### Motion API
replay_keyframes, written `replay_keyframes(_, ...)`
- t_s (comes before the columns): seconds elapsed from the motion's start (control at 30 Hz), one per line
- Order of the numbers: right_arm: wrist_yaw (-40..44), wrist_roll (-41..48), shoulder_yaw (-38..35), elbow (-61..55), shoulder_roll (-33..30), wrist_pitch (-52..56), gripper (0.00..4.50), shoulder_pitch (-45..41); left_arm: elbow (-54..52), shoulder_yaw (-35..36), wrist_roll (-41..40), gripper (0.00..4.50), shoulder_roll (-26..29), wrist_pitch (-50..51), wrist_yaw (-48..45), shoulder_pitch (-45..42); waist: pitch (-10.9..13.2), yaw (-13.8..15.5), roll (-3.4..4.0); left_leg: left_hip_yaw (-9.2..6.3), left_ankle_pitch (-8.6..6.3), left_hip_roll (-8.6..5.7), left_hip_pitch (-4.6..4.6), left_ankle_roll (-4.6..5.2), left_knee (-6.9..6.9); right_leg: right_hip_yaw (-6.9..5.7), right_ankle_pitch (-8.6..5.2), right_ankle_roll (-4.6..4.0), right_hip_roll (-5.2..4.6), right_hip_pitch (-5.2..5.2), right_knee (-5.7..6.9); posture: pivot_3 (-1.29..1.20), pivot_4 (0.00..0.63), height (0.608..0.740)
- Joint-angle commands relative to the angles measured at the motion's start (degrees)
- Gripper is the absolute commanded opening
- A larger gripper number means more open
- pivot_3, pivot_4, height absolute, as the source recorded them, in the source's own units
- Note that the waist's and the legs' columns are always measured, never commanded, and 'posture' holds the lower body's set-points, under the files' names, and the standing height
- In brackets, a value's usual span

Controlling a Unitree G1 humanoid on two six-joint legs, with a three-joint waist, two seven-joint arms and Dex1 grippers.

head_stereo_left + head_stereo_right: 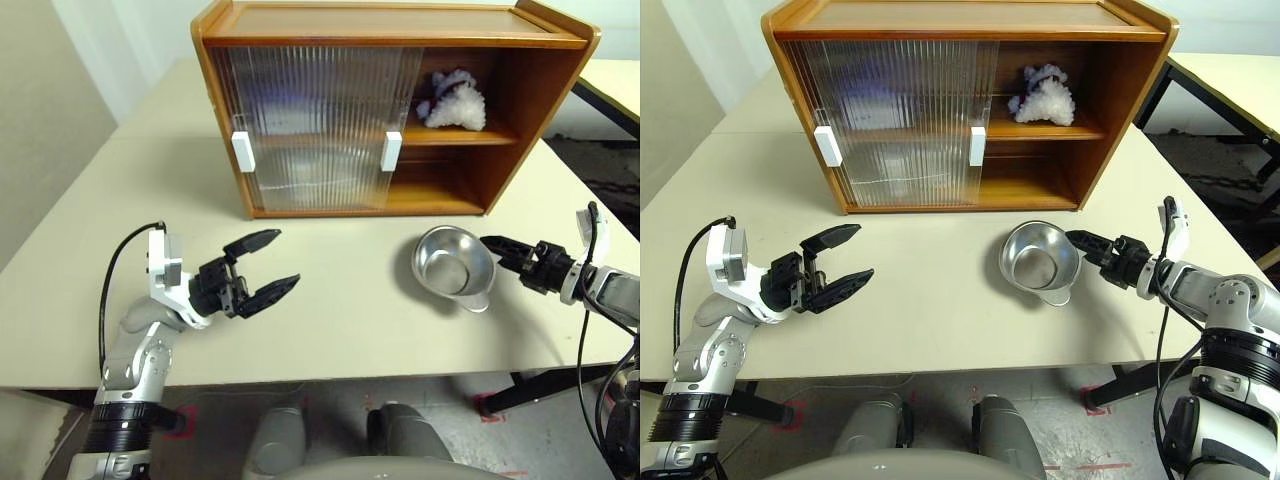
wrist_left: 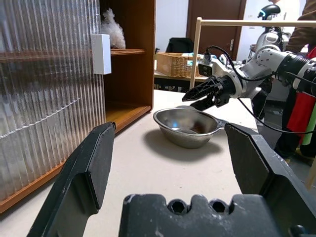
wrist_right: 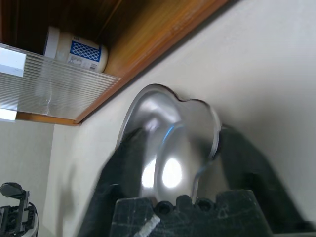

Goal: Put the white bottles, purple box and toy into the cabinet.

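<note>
On the table (image 1: 330,330) before the cabinet (image 1: 520,110), the right gripper (image 1: 1080,240) straddles a metal bowl's (image 1: 452,262) rim, jaws half-closed, grip unconfirmed. Left gripper (image 1: 270,265) hovers wide open, empty. Purple box (image 1: 455,100) sits shelved; a white bottle (image 3: 76,49) inside. Next likely: clearing the bowl.

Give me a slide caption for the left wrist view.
Open left gripper faces the right gripper at the metal bowl's rim, beside the cabinet.
</note>
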Motion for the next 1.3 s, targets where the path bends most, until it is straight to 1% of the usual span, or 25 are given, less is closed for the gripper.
replay_keyframes(0.03, 0.3, 0.8, 0.1, 0.2, -0.1, -0.2, 1.59, -0.4, -0.1, -0.3, 0.8, 4.5, -0.1, -0.7, 0.2, 0.3, 0.0, 0.0, 0.0, 0.0, 0.0, -0.01, 0.0, 0.0, 0.0, 0.0, -0.01, 0.01, 0.0, 0.0, 0.0, 0.22, 0.012, 0.74)
replay_keyframes(0.07, 0.4, 0.9, 0.0, 0.2, -0.2, -0.2, 1.17, -0.4, -0.2, -0.3, 0.8, 4.5, -0.2, -0.7, 0.3, 0.4, 0.0, 0.0, 0.0, 0.0, 0.0, -0.01, -0.01, 0.0, 0.0, 0.0, -0.01, 0.01, 0.0, 0.0, 0.0, 0.22, 0.012, 0.74)
replay_keyframes(0.13, 0.6, 1.5, -0.2, 0.1, -0.4, 0.1, 0.5, -0.4, -0.3, -0.2, 0.8, 4.5, -0.2, -0.9, 0.3, 0.6, 0.0, 0.0, 0.02, 0.0, 0.0, 0.0, 0.0, 0.0, -0.01, 0.01, -0.02, 0.02, 0.0, 0.0, 0.0, 0.22, 0.014, 0.74)
replay_keyframes(0.2, 0.8, 2.6, -0.5, 0.1, -0.8, 0.7, 0.15, -0.4, -0.3, -0.3, 0.7, 4.5, -0.2, -0.9, 0.3, 0.7, 0.0, 0.0, -0.02, 0.0, 0.0, 0.0, 0.06, 0.0, -0.01, 0.01, -0.01, 0.02, -0.01, 0.07, 0.0, 0.22, 0.014, 0.74)
replay_keyframes(0.27, 0.1, 4.2, -1.9, 0.6, -0.6, 1.2, 0.0, -0.9, -0.3, -0.2, 0.7, 4.5, -0.1, -1.0, 0.3, 0.7, 0.0, 0.3, -0.05, -0.01, 0.0, -0.01, 0.07, 0.0, 0.01, 0.0, -0.02, 0.01, -0.04, 0.11, -0.02, 0.22, 0.015, 0.74)
replay_keyframes(0.4, -2.1, 7.5, -5.2, 1.3, 0.7, 2.5, 0.0, -2.2, -0.2, -0.1, 0.5, 4.5, 0.0, -1.0, 0.2, 0.7, 0.0, 0.7, -0.05, 0.02, 0.0, -0.08, 0.0, 0.0, 0.05, 0.0, -0.15, -0.23, -0.16, 0.1, -0.12, 0.22, 0.014, 0.74)
replay_keyframes(0.53, -8.2, 13.8, -13.2, 4.0, 5.2, 4.0, 0.0, -6.1, -0.2, 0.0, 0.5, 4.5, 0.3, -0.9, 0.1, 0.6, 0.0, 0.5, 0.0, 0.07, 0.0, -0.08, -0.04, 0.01, 0.07, 0.03, -0.1, -0.18, -0.16, 0.08, -0.17, 0.22, 0.011, 0.74)
replay_keyframes(0.67, -15.1, 17.9, -19.2, 6.2, 9.4, 1.8, 0.0, -9.4, -0.1, 0.2, 0.6, 4.5, 0.6, -0.9, 0.1, 0.2, 0.0, -0.1, 0.02, 0.05, 0.03, -0.02, -0.02, 0.06, -0.04, 0.02, 0.09, 0.14, -0.08, 0.04, -0.16, 0.22, 0.009, 0.74)
replay_keyframes(0.8, -19.6, 19.8, -21.6, 8.2, 12.8, -1.7, 0.0, -11.7, -0.1, 0.4, 0.5, 4.5, 0.9, -1.0, 0.1, 0.3, 0.0, -0.2, 0.03, 0.04, 0.03, -0.03, -0.01, 0.07, -0.36, 0.03, 0.02, 0.08, -0.06, -0.02, -0.19, 0.23, 0.006, 0.74)
replay_keyframes(0.9, -21.4, 20.0, -21.8, 9.5, 14.4, -5.2, 0.0, -13.0, -0.4, 0.5, 0.5, 4.5, 1.1, -0.9, 0.3, 0.4, 0.0, -0.1, 0.06, 0.04, 0.05, -0.06, 0.01, 0.09, -0.6, 0.06, -0.01, 0.09, -0.06, -0.03, -0.31, 0.23, 0.005, 0.74)
replay_keyframes(1.0, -20.7, 18.1, -20.4, 11.4, 15.4, -11.4, 0.0, -14.4, -0.6, 0.6, 0.5, 4.5, 1.3, -0.8, 0.4, 0.4, 0.0, -0.1, 0.09, 0.03, 0.05, -0.06, -0.03, 0.09, -0.69, 0.05, 0.0, 0.08, -0.07, -0.05, -0.44, 0.23, 0.002, 0.74)
replay_keyframes(1.13, -19.7, 16.2, -17.4, 14.7, 15.9, -15.9, 0.0, -15.6, -0.8, 0.5, 0.6, 4.5, 1.5, -0.6, 0.4, 0.3, 0.0, -0.1, 0.1, 0.04, 0.04, -0.07, -0.06, 0.09, -0.71, 0.06, 0.06, 0.01, -0.09, -0.04, -0.51, 0.23, 0.0, 0.74)
replay_keyframes(1.3, -19.2, 12.8, -14.6, 19.5, 16.8, -24.1, 0.0, -17.6, -1.2, 0.7, 0.5, 4.5, 2.0, -0.4, 0.3, 0.4, 0.0, -0.1, 0.12, 0.04, 0.04, -0.05, -0.04, 0.08, -0.71, 0.05, 0.1, -0.06, -0.08, -0.05, -0.49, 0.24, 0.0, 0.74)
